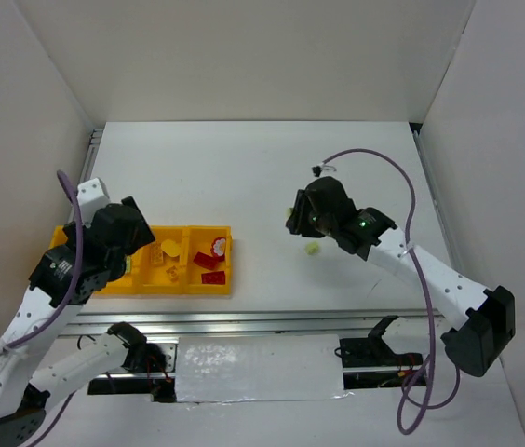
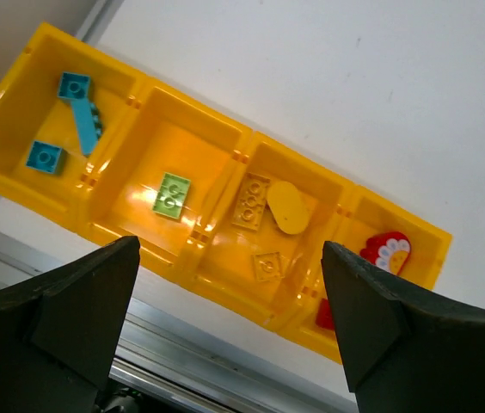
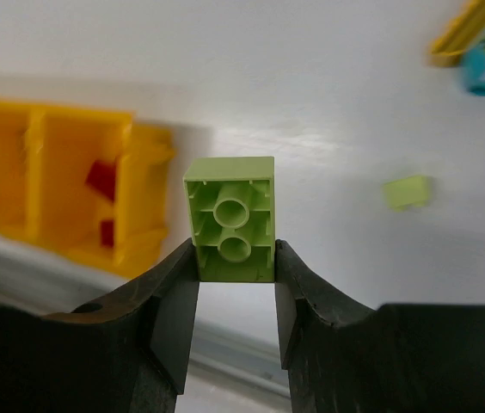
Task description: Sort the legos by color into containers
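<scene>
Green lego (image 3: pixel 230 206), right claw (image 3: pixel 236 262), seemingly aloft

Tray (image 1: pixel 188 290) at table's (image 1: pixel 244 168) near left, bricks (image 1: pixel 208 261) inside, loose brick (image 1: pixel 312 249) on table well right of it

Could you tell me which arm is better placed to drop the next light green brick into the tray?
The right: its fingers are shut on a light green brick, ready to carry to the tray. The left fingers hang open and empty over it.
</scene>
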`<state>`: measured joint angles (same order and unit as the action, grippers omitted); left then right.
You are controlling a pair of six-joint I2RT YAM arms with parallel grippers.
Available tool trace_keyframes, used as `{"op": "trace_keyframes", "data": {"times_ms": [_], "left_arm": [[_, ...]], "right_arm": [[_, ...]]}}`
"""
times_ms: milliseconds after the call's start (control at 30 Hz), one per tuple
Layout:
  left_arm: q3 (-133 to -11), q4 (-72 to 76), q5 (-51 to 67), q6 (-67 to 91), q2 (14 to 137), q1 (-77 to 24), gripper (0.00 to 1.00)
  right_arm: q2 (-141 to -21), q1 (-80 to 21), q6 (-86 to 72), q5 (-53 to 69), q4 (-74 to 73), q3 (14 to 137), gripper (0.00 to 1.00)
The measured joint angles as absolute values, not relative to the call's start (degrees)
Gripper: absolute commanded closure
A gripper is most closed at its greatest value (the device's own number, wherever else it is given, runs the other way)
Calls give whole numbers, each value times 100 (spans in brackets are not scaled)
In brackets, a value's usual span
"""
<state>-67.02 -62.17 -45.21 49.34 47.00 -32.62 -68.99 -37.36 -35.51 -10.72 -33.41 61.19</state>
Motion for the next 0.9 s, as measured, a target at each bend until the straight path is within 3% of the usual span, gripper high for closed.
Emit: {"op": "trace_keyframes", "data": {"times_ms": [267, 433, 533, 900], "left_arm": [[-6989, -5883, -3208, 4053, 4814, -1592, 0], [-7830, -6257, -4298, 4265, 5168, -1059, 0], [-7883, -6149, -4449, 4134, 5301, -255, 1], [-6936, -5378, -2222, 3942, 5841, 2781, 2]], "right_arm": [[-6726, -5190, -3192, 580, -2132, 6112, 100], [-7161, -5961, -2860, 1155, -1686, 6386, 100], [-7441, -6158, -2757, 1378, -1466, 6455, 100], [-7789, -6147, -2639, 1737, -958, 6624, 100]]}}
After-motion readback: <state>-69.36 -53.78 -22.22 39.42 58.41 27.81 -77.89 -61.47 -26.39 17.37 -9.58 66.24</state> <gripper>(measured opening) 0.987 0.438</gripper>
